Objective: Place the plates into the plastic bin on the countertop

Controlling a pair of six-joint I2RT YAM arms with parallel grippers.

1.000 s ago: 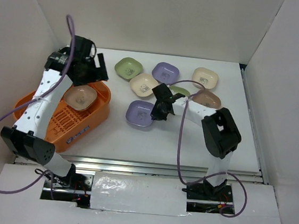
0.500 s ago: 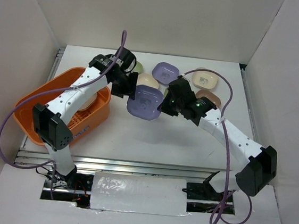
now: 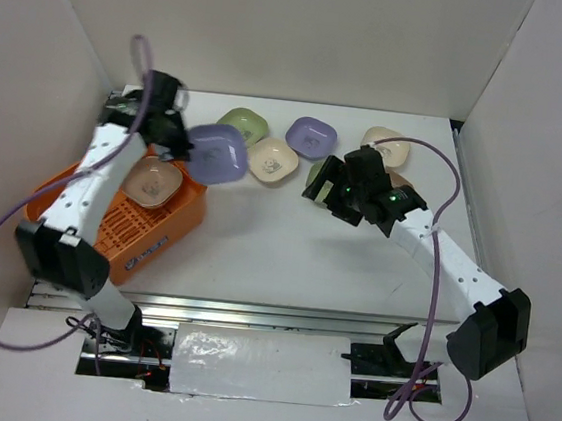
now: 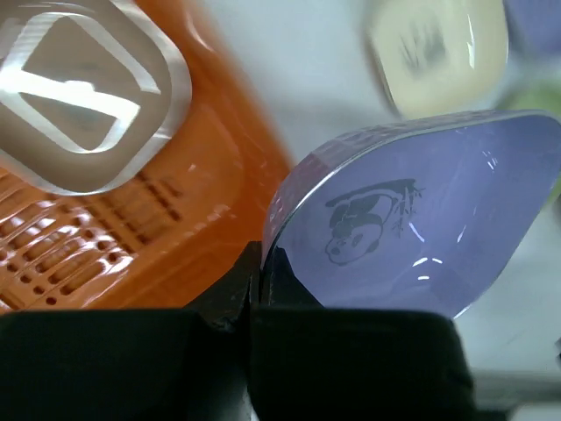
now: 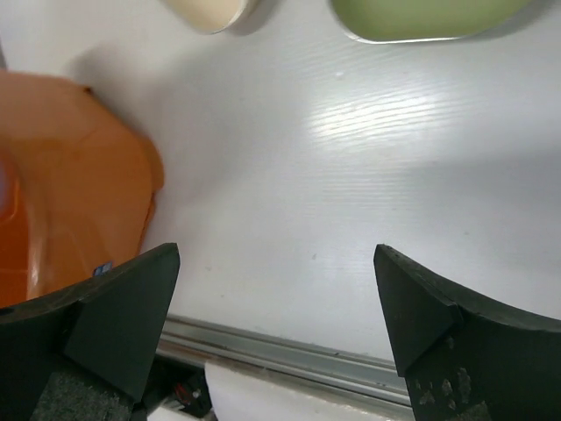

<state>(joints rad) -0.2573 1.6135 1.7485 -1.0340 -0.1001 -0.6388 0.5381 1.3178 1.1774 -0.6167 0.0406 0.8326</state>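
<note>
To the left of the left gripper [image 3: 183,142] and beneath it, the orange bin [image 3: 79,219] sits on the white table [image 3: 256,258]. 1 brown plate [image 3: 151,182] already lies flat in its far end. We read that end as the drop spot, so the next plate likely goes on it or beside it.

The left gripper is clamped shut on the rim of a lilac plate [image 4: 412,228], pinching only the near edge. The dish sticks out ahead of the fingers, tilted, in the air about level with the bin's right wall. An edge grip suits so shallow a dish, though we judge it leaves the plate free to swing.

Beyond that plate, a green plate [image 3: 242,126] and a cream plate [image 3: 271,159] lie on the table hollow side up, so a rim can be pinched.

Further right, the right gripper [image 5: 273,263] hangs with its 2 fingers spread wide, nothing between them and bare table under it. A second green plate [image 5: 421,17] lies just beside it and is probably the next pick.
</note>
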